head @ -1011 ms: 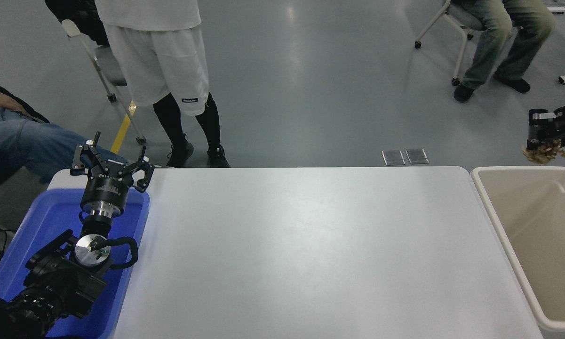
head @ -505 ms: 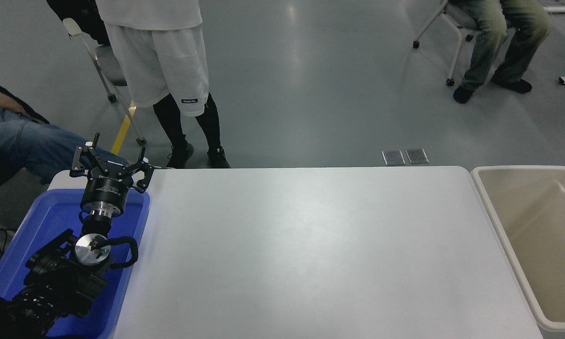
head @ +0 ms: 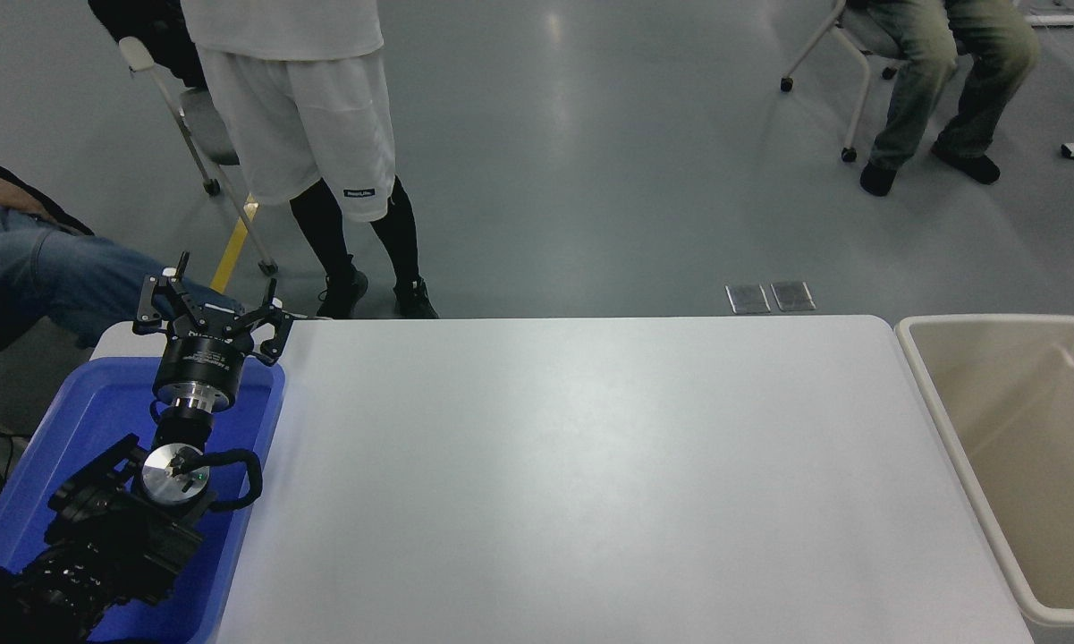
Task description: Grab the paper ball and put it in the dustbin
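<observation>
The beige dustbin (head: 926,380) with a rounded white rim stands off the table's right end, and what shows of its inside is bare wall. The paper ball is out of view. My right arm and gripper are out of the picture. My left gripper (head: 212,298) is parked at the lower left above the far end of a blue tray, its fingers spread open with nothing between them.
A shallow blue tray (head: 71,429) lies under the left arm at the table's left edge. The white table (head: 590,465) spans the middle. A person in white shorts (head: 308,134) stands beyond the far edge; others sit at the left and top right.
One second ago my right gripper hung above the dustbin's far right corner with the paper ball in it. It then left the picture with the ball. The left arm stayed still.
</observation>
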You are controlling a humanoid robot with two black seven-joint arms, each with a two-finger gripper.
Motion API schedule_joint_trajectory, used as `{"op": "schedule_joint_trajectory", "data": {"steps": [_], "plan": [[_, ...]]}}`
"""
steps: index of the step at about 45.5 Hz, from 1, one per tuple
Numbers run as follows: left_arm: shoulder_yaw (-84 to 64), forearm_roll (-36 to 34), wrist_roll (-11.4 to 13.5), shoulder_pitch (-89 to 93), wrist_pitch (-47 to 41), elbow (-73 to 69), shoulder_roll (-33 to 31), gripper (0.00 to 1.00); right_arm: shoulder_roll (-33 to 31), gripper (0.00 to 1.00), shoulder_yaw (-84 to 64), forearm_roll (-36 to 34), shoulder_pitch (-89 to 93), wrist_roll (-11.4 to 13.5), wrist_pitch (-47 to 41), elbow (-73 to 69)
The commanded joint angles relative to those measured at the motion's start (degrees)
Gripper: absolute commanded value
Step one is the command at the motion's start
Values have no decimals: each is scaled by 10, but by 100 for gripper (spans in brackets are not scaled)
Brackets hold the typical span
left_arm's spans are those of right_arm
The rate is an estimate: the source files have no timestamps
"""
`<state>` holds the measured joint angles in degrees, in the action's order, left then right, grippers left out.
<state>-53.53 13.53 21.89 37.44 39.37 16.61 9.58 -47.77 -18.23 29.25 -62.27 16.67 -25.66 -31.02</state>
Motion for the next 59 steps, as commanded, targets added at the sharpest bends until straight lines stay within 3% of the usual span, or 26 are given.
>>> {"op": "schedule_joint_trajectory", "data": {"steps": [1, 18, 27, 56, 57, 59], "plan": [[0, 0, 0, 0, 0, 0, 0, 99, 29, 0, 71, -21, 80, -1, 133, 13], [0, 0, 0, 0, 1, 0, 0, 99, 152, 0, 107, -121, 157, -8, 242, 175], [0, 0, 0, 0, 0, 0, 0, 99, 161, 0, 107, -167, 160, -9, 256, 188], [0, 0, 0, 0, 1, 0, 0, 99, 182, 0, 99, -162, 181, -9, 257, 200], [0, -1, 0, 0, 1, 0, 0, 99, 181, 14, 97, -159, 181, -9, 257, 201], [0, 0, 0, 0, 1, 0, 0, 99, 175, 54, 94, -157, 181, -9, 266, 206]]}}
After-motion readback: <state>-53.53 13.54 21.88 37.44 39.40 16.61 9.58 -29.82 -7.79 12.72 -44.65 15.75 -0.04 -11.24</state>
